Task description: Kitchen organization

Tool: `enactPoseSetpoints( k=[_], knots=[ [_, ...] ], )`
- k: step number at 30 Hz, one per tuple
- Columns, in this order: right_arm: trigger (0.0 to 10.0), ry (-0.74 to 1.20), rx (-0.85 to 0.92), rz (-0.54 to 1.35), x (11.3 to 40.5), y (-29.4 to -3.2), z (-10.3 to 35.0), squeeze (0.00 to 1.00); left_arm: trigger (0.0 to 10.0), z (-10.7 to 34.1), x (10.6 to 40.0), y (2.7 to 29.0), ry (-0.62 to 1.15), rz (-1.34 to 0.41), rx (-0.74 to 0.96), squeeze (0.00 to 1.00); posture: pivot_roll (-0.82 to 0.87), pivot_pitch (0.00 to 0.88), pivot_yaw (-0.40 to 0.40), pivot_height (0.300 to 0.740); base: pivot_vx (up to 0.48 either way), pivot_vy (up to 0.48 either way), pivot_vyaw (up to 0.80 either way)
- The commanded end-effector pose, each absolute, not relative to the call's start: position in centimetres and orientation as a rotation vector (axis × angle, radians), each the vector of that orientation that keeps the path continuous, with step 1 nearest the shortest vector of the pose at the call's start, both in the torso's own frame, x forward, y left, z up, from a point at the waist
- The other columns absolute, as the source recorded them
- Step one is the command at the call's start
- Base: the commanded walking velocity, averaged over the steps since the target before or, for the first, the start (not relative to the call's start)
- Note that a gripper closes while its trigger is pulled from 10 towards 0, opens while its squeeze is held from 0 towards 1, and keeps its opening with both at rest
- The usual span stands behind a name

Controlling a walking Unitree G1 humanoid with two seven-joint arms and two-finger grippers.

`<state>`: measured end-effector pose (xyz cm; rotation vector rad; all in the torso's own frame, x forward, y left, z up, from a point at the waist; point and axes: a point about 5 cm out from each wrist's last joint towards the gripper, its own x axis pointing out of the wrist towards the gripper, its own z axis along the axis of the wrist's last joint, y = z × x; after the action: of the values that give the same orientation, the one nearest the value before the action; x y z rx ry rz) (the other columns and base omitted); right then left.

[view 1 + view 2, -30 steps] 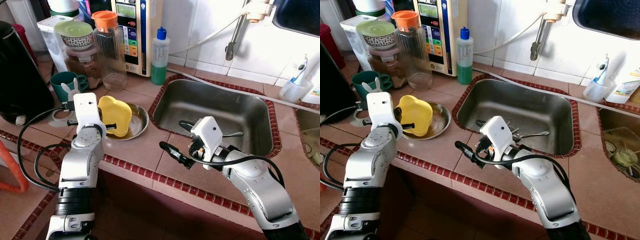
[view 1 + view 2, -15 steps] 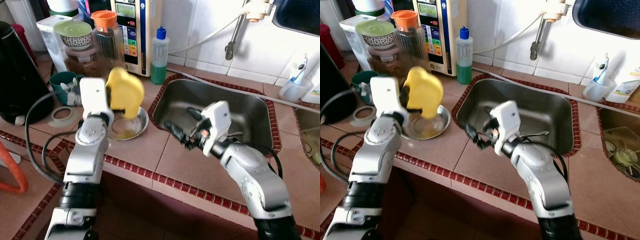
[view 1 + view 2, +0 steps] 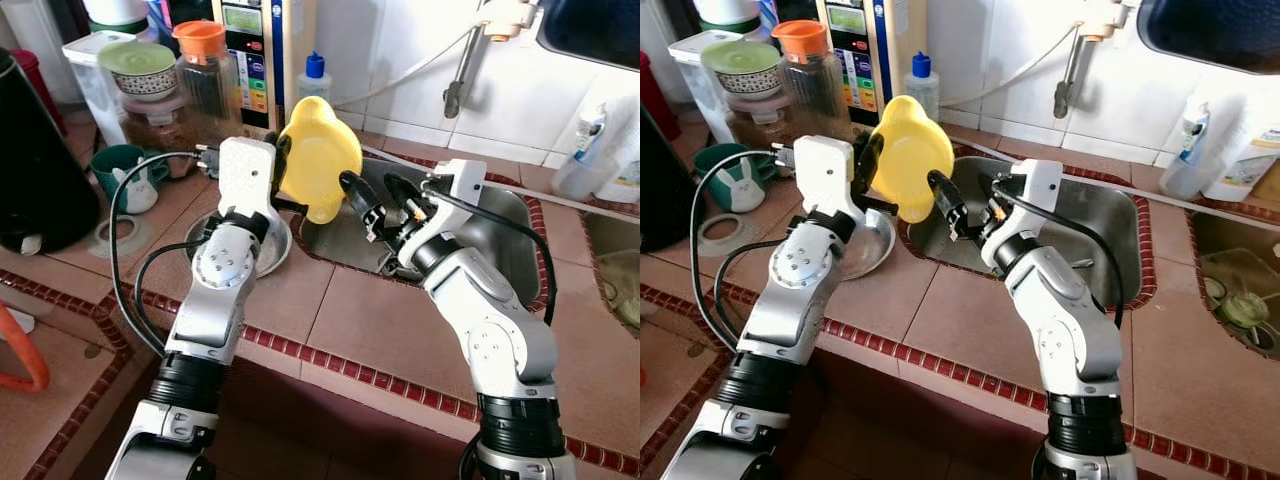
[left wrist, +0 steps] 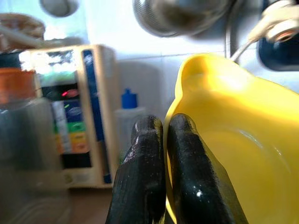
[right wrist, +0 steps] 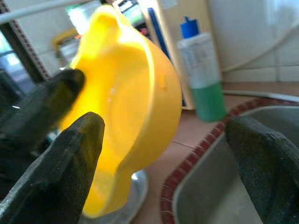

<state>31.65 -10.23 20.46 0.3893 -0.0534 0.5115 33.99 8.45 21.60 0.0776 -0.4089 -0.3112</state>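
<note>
Yellow bowl [image 3: 318,170] is up in the air at 12 o'clock, tilted on edge above the near-left corner of the steel sink [image 3: 480,235]. Left gripper [image 4: 164,140] is clamped on the bowl's rim, one finger on each side of the wall, seen clearly in the left wrist view. Right gripper [image 3: 378,190] sits just beside the bowl at about 1 o'clock, fingers spread wide and apart from the bowl; one fingertip [image 5: 70,154] is close to the bowl's open inner side, contact can't be judged.

Metal plate [image 3: 262,250] lies on the tiled counter [image 3: 350,330] below the bowl, partly hidden by the left arm.

Surroundings:
- green soap bottle [image 3: 316,72] with a blue cap at 12, behind the bowl, against the wall
- water purifier [image 3: 250,60] at 11, next to a jar with an orange lid [image 3: 203,72]
- green-lidded bowl [image 3: 145,68] stacked on containers at 10–11
- green mug [image 3: 122,165] and a tape roll [image 3: 125,232] at 9–10
- black appliance [image 3: 35,170] at 9
- tap [image 3: 462,60] at 1, over the sink
- white cup with toothbrush [image 3: 580,160] at 2
</note>
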Motion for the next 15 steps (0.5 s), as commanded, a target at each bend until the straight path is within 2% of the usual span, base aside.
enactPoseSetpoints(
  k=[1, 2, 3, 4, 5, 15],
  knots=[
    [10.0, -0.066, 0.372, 0.482, 32.1, -10.5, 20.9, 0.0, 0.0, 22.3, 33.9, 7.8, -0.446, -0.346, 0.088, 0.0, 0.14, 0.0, -0.002, 0.74, 0.0, 0.0, 0.0],
    [10.0, -0.058, 0.352, 0.453, 32.4, -10.6, 20.7, 0.0, 0.0, 22.3, 33.8, 7.6, -0.449, -0.355, 0.087, 0.0, 0.14, 0.0, -0.003, 0.74, 0.0, 0.0, 0.0],
    [3.1, -0.053, 0.326, 0.424, 32.7, -10.7, 20.7, 0.0, 0.0, 22.3, 33.6, 7.4, -0.459, -0.368, 0.091, 0.0, 0.14, 0.0, -0.003, 0.74, 0.0, 0.0, 0.0],
    [3.1, -0.053, 0.319, 0.416, 32.8, -10.7, 20.7, 0.0, 0.0, 22.3, 33.5, 7.3, -0.463, -0.372, 0.092, 0.0, 0.14, 0.0, -0.003, 0.74, 0.0, 0.0, 0.0],
    [0.0, -0.058, 0.301, 0.391, 33.1, -10.8, 20.8, 0.0, 0.0, 22.2, 33.3, 7.0, -0.469, -0.385, 0.096, 0.0, 0.14, 0.0, -0.004, 0.74, 0.0, 0.0, 0.0],
    [0.0, -0.057, 0.262, 0.325, 33.9, -11.2, 20.7, 0.0, 0.0, 21.9, 32.8, 6.4, -0.486, -0.426, 0.109, 0.0, 0.14, 0.0, -0.003, 0.74, 0.0, 0.0, 0.0]
  ],
)
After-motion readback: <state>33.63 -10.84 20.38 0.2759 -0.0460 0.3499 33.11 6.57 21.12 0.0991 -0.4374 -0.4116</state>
